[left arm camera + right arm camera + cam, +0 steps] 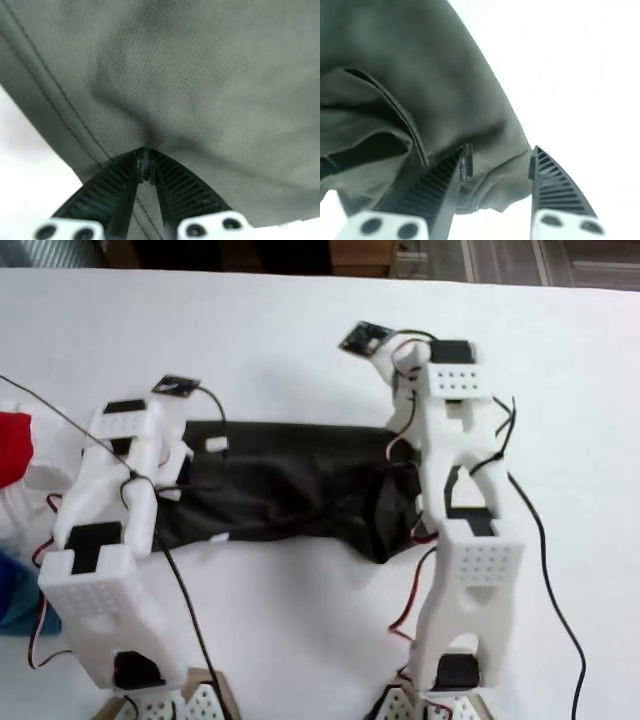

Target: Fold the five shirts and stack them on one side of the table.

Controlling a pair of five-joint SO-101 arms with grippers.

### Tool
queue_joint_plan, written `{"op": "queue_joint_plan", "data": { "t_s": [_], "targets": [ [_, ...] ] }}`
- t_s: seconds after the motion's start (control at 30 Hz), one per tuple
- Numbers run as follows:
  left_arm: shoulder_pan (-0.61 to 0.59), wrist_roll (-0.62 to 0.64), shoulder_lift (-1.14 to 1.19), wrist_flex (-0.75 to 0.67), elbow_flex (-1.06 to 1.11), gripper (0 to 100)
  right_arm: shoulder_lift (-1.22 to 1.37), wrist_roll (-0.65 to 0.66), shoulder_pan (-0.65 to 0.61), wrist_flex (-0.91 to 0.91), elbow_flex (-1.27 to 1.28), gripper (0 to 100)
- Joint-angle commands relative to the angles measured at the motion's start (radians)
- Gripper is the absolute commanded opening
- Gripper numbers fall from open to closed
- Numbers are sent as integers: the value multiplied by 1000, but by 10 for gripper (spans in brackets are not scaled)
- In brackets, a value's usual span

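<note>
The left arm (100, 605) and right arm (480, 562) are white perforated shells with black motors (95, 540), red-and-black cables (545, 550) and ribbed black fingers (110, 186).

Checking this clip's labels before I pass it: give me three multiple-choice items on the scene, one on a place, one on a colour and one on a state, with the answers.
1. Where does the dark shirt lie?
A. On the table, between the two arms
B. Hanging off the table's far edge
C. Folded on top of a stack

2. What colour is the cloth next to the blue cloth at the table's edge?
A. Yellow
B. Red
C. Green

3. How is the left pincer?
A. Open over bare table
B. Open around a cable
C. Shut on the dark shirt

Answers:
1 A: the high view shows it spread over the table's middle, with an arm at each end.
2 B: the red cloth lies just beyond the blue one.
3 C: the left wrist view shows its tips together with the fabric pinched between them.
</note>
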Motion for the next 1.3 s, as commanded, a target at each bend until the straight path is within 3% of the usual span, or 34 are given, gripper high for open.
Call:
{"op": "queue_joint_plan", "data": {
  "t_s": [0.0,0.07,0.3,0.63,1.0,1.27],
  "targets": [
    [11,-8,12,0,-28,24,-41,-11,-10,139,-41,104],
    [11,-8,12,0,-28,24,-61,-14,-30,203,-35,5],
    [11,-8,12,0,-28,24,-216,-155,-147,213,112,45],
    [11,-8,12,0,-28,24,-354,-181,-252,193,411,41],
    [11,-8,12,0,-28,24,-369,-181,-243,53,594,41],
    [11,-8,12,0,-28,24,-367,-180,-65,-117,638,41]
  ]
}}
